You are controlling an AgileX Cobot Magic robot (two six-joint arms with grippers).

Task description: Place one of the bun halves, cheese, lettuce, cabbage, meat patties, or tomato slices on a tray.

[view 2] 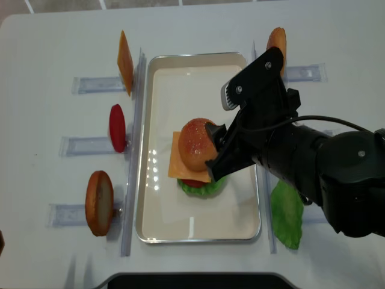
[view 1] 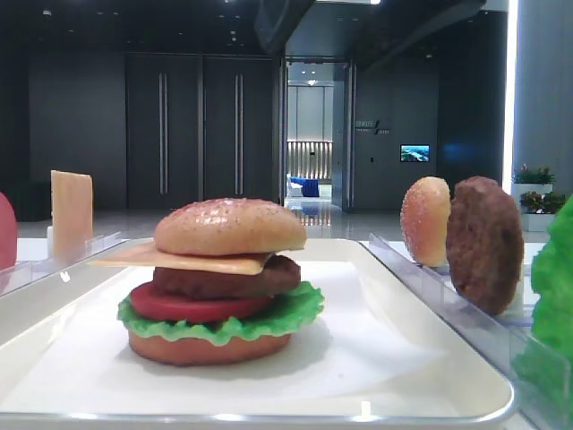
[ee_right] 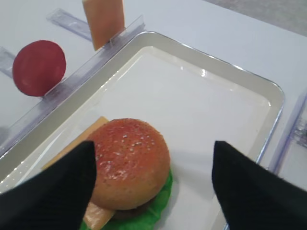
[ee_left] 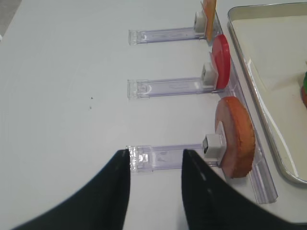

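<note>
Black right gripper [ee_right: 153, 184] hovers with fingers spread apart above the domed speckled golden-tan bun top [ee_right: 128, 160] on the stacked burger in the white rectangular tray [ee_right: 268, 93]; left gripper [ee_left: 156, 179] fingers parted over the table.

Overhead, low-side, two wrist views

Right end effector [ee_right: 153, 179] fingertips visible

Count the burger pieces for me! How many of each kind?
Buns: 4
Cheese: 2
Tomatoes: 2
Patties: 2
Lettuce: 2
Total: 12
</note>
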